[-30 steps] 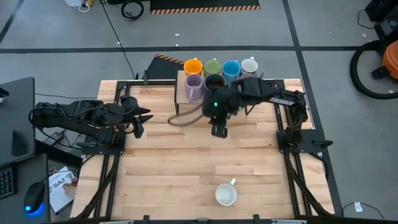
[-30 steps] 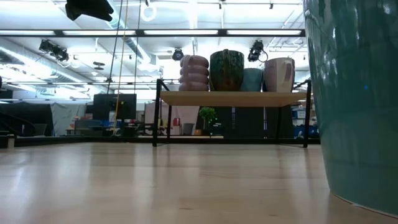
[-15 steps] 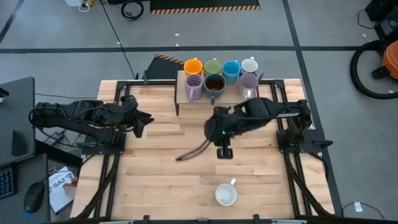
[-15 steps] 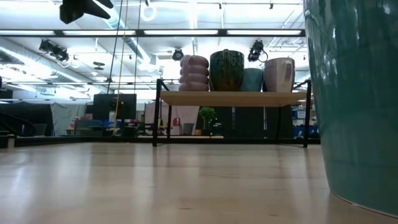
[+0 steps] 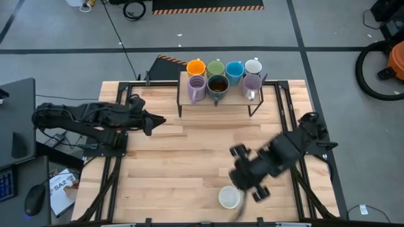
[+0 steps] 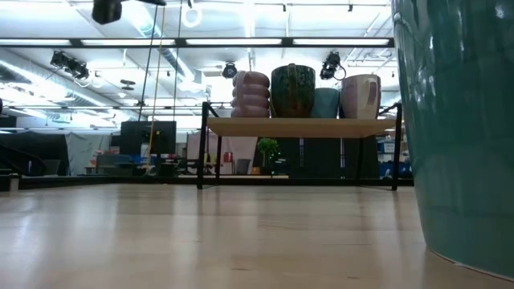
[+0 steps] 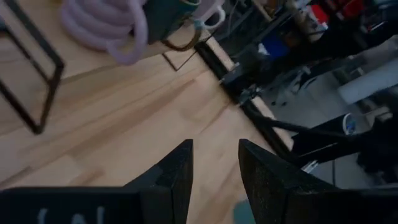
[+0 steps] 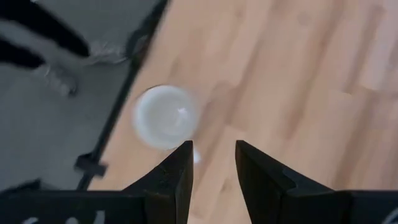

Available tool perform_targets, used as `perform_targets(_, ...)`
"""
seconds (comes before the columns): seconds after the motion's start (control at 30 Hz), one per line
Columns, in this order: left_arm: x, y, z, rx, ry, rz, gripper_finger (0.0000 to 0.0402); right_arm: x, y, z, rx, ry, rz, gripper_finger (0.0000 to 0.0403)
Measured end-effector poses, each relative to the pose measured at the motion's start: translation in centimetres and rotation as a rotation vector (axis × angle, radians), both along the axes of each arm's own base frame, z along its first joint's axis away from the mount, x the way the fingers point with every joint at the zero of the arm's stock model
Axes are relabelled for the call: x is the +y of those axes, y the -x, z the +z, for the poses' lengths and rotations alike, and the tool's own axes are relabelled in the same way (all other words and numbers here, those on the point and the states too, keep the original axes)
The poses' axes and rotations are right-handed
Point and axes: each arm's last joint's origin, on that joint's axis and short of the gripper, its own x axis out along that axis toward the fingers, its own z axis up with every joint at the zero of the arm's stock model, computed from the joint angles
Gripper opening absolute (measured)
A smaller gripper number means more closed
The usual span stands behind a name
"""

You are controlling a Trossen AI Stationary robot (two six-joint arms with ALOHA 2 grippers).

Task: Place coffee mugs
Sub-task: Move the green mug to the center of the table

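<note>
Seven mugs stand on a low shelf at the table's far edge: orange, green, blue and white behind, lilac, dark brown and lilac in front. One teal mug, white inside, stands upright on the table near the near edge; the right wrist view shows it from above. My right gripper is open, above the table just to the right of this mug. My left gripper is open, held over the table's left part.
The shelf has thin black legs and stands on the wooden table. Black frame rails run along both table sides. A mug's wall fills the low view's right side. Bare wood lies between the shelf and the near mug.
My right arm has swung away from the shelf toward the table's near edge, ending beside the teal mug there. The lilac mug at the shelf's right front, hidden by the arm before, now stands in the open. My left gripper has moved slightly toward the right.
</note>
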Motion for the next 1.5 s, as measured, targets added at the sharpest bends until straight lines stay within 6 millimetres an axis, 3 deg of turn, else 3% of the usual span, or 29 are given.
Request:
perform_targets(0.17,-0.2,-1.4,-0.2,-0.028,0.057,0.023,0.0134,3.3,2.3,-1.0,0.042,0.016,0.058,0.0126)
perform_targets(0.3,-0.6,-2.3,-0.7,-0.021,0.121,0.041,0.0134,4.7,3.1,-3.0,0.088,0.069,0.014,0.0126)
perform_targets(0.6,-3.1,-3.5,-0.6,-0.085,0.056,0.019,0.0134,7.7,2.7,-8.5,0.123,0.037,0.029,0.0126)
perform_targets(0.9,-5.1,-3.1,-0.8,-0.067,0.078,-0.069,0.0134,9.4,1.3,-11.4,0.019,-0.03,0.192,0.013)
perform_targets(1.17,-6.9,-2.3,-0.9,-0.056,0.081,-0.166,0.0134,8.2,2.1,-14.3,0.128,0.105,0.125,0.013)
perform_targets(1.4,-7.4,-2.1,-1.0,-0.049,0.078,-0.192,0.0134,5.0,1.0,-17.0,0.25,0.192,0.047,0.013)
perform_targets(1.5,-7.5,-2.0,-1.0,-0.048,0.078,-0.198,0.0134,3.8,0.6,-16.7,0.249,0.198,0.027,0.013)
